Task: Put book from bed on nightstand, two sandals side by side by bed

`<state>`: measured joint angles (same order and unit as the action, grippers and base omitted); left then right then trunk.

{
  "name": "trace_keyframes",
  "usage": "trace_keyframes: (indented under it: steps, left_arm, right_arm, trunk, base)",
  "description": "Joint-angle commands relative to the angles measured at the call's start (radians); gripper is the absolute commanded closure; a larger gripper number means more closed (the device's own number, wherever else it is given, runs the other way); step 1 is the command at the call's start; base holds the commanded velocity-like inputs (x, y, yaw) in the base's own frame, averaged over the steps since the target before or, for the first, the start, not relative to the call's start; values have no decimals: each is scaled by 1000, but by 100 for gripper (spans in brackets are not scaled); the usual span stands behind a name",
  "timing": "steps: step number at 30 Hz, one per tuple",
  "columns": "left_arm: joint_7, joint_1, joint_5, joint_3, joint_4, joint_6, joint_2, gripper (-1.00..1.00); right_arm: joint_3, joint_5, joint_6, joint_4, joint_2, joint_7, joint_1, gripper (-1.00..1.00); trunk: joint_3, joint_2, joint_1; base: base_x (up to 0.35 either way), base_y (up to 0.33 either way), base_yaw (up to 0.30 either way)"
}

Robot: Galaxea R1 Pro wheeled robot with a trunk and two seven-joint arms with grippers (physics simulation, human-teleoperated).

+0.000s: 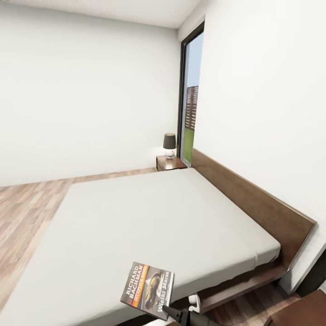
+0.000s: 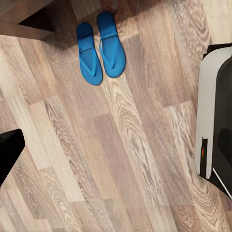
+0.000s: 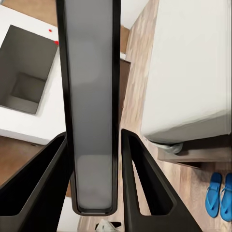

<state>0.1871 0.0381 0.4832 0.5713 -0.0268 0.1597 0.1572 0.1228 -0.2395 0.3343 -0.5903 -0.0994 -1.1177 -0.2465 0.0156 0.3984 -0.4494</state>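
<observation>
The book [image 1: 148, 290], dark with an orange band, hangs tilted over the bed's near corner, and my right gripper [image 1: 174, 312] is shut on its lower edge. In the right wrist view the book [image 3: 92, 72] shows edge-on between the two fingers of the right gripper [image 3: 94, 135]. The bed [image 1: 149, 226] has a bare pale-grey mattress. One nightstand [image 1: 170, 163] stands at the far side of the headboard, another nightstand [image 1: 299, 312] at the near right. The two blue sandals [image 2: 99, 48] lie side by side on the floor by the bed frame [image 2: 24, 19]. One dark finger [image 2: 9, 154] of my left gripper sits at the picture's edge with only floor beside it.
A small lamp [image 1: 169, 144] stands on the far nightstand beside a tall window [image 1: 191, 99]. The wooden headboard [image 1: 253, 203] runs along the right wall. Wood floor [image 1: 27, 213] stretches left of the bed. My white and black base [image 2: 217, 111] is close to the sandals.
</observation>
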Motion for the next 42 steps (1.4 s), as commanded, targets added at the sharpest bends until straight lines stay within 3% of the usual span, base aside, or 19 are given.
trace_keyframes:
  steps: [1, 18, 42]
  left_arm:
    - [3, 0, 8, 9, -1, 1, 0, -100]
    - [3, 0, 8, 9, -1, 2, -1, -100]
    - [3, 0, 8, 9, -2, 4, -1, -100]
  right_arm:
    - [5, -3, 2, 5, 0, -4, -1, 100]
    - [7, -5, -35, 96, 28, -2, 1, 100]
    - [13, -10, -38, 103, 31, -2, 9, 100]
  trunk:
    - [0, 2, -1]
    - [-13, 2, -1]
    - [-14, 2, -1]
  base:
    - [0, 0, 0]
    - [0, 0, 0]
    - [0, 0, 11]
